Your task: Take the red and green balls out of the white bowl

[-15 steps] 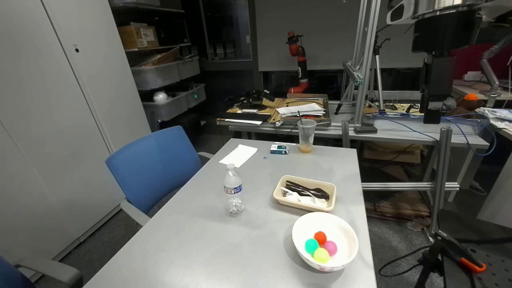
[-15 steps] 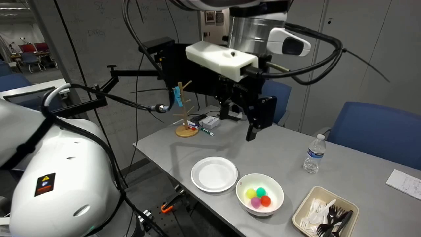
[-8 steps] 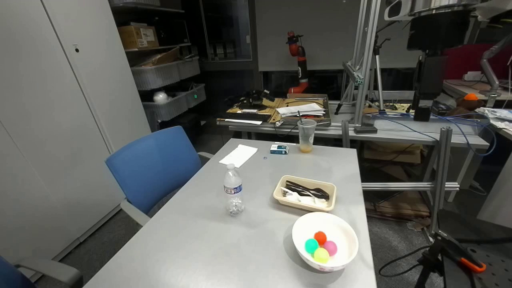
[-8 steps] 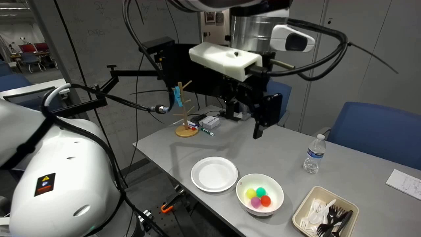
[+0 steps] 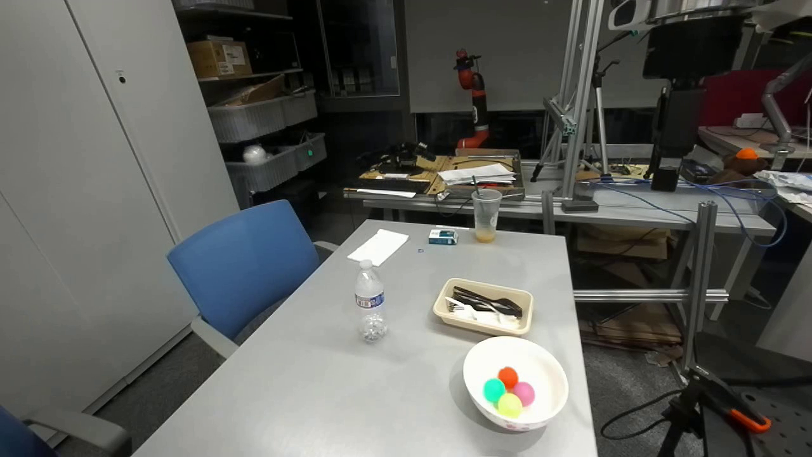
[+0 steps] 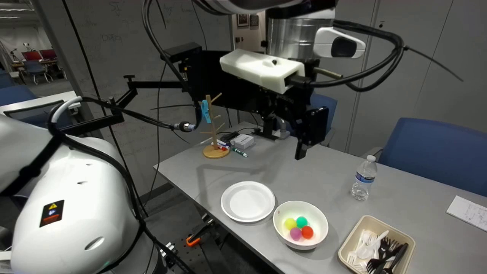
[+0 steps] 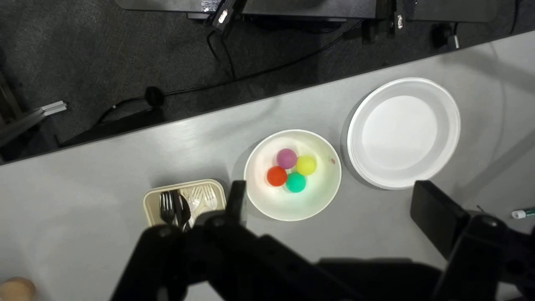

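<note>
A robotics lab: orange robot arm (image 5: 479,101), whiteboard (image 6: 125,49)

Wears a glossy white rounded shell (image 6: 78,199), a black rectangular label (image 6: 52,213) marked yellow and orange, thick black cables (image 6: 393,38), a silver metal cylinder (image 6: 292,40) and an angular black end effector (image 7: 330,193).

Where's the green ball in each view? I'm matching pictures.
In an exterior view: green ball low, right of centre, leftmost in the white bowl.
In an exterior view: green ball low, right of centre, right of the yellow ball.
In the wrist view: green ball slightly below and right of centre, lowest in the white bowl.
Shared landmark: the white bowl.
</note>
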`<state>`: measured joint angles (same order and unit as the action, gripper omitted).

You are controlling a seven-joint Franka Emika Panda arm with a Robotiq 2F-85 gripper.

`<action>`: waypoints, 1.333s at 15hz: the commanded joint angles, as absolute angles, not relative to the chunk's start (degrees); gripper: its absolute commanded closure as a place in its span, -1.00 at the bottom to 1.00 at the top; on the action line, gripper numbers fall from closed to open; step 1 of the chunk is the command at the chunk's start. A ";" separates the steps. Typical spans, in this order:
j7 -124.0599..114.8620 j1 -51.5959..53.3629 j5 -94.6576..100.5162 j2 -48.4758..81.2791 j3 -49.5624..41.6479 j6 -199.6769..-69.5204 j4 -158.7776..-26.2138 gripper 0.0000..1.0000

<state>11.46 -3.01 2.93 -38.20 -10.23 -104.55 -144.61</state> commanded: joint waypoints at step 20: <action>11.71 -3.82 3.31 -23.16 -9.64 -106.91 -127.71 -1.00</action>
